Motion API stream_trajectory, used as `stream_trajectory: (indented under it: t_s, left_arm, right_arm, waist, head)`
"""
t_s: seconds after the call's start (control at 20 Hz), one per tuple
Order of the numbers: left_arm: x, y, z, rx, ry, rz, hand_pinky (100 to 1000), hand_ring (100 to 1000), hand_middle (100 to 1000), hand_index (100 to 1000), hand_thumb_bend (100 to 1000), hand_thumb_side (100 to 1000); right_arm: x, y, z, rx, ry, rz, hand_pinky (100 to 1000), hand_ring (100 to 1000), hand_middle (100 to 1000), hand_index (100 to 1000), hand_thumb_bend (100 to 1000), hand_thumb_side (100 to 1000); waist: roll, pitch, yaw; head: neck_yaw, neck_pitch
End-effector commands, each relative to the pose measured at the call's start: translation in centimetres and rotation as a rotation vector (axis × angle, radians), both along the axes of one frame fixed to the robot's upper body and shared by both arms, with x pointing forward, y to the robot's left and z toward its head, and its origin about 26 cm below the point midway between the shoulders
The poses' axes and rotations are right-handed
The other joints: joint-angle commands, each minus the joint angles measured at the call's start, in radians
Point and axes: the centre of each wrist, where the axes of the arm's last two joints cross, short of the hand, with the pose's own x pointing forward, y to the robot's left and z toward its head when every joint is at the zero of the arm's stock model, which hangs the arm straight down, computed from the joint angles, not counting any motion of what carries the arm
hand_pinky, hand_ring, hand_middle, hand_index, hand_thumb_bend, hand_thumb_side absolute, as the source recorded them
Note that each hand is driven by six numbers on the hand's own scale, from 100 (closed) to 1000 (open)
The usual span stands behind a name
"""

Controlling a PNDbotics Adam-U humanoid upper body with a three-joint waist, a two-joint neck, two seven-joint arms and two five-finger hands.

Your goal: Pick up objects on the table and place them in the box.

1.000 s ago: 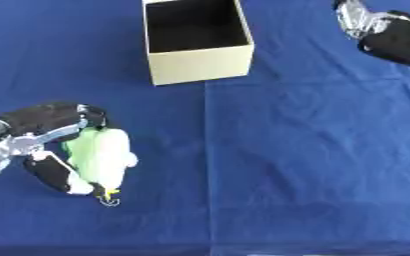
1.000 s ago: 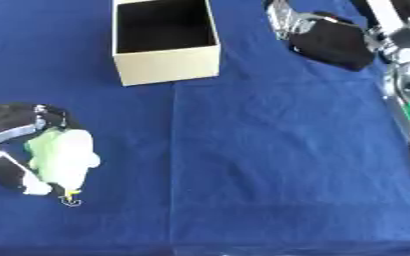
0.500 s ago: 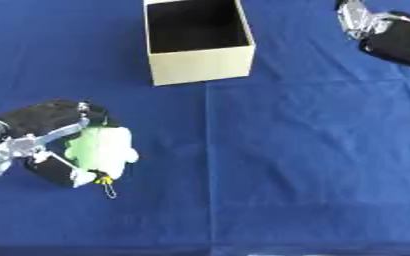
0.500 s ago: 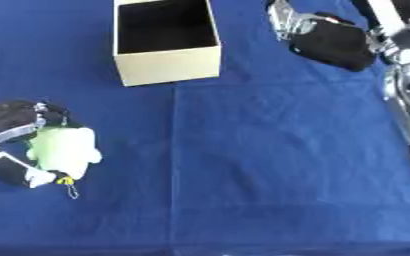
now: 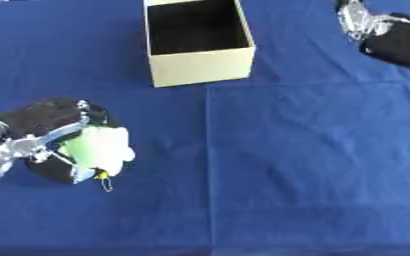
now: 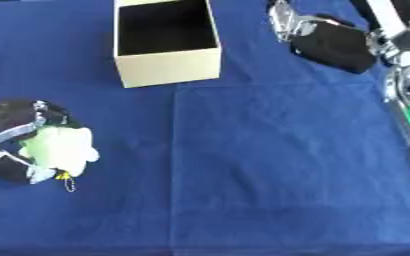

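My left hand (image 5: 42, 140) is at the left of the blue table, its fingers curled round a pale green and white soft toy (image 5: 96, 148) with a small yellow clip and a ring hanging below it. The cream box (image 5: 195, 42) stands open and dark inside at the top centre, well up and right of the toy. Up in the right corner, my right hand (image 6: 324, 41) hovers beside the box with its fingers straight, holding nothing.
A blue cloth (image 5: 287, 165) with a fold line down its middle covers the table. The silver and black right arm (image 6: 405, 85) runs down the right edge in the right eye view.
The left hand has closed its fingers further round the toy, and the toy has turned in the hand. The right hand has stayed where it was.
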Motion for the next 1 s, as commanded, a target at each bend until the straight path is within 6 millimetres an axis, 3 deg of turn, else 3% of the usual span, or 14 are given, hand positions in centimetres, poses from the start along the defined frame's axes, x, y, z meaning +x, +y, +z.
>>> stream_trajectory:
  t_s: [0.05,0.65,1.0]
  left_arm:
    - [0.0,0.0,1.7,-0.012,-0.063,-0.007,239,339,541,702,100,118]
    - [0.2,-0.9,6.0,0.011,-0.273,-0.012,244,344,542,684,100,145]
    - [1.3,-2.0,9.1,0.010,-0.390,-0.028,259,358,545,682,100,158]
  right_arm:
    - [-0.3,-0.3,0.7,-0.003,-0.026,-0.002,926,875,803,891,100,687]
    - [-0.4,-0.3,1.1,-0.008,-0.043,-0.002,926,875,803,889,100,683]
    - [-0.4,0.0,1.5,-0.008,-0.058,0.010,926,876,803,889,100,680]
  waist:
    - [0.002,-0.017,0.000]
    - [0.005,-0.009,-0.002]
    - [0.004,0.004,-0.015]
  head:
    - [0.000,-0.003]
    - [-0.003,-0.024]
    - [-0.003,-0.058]
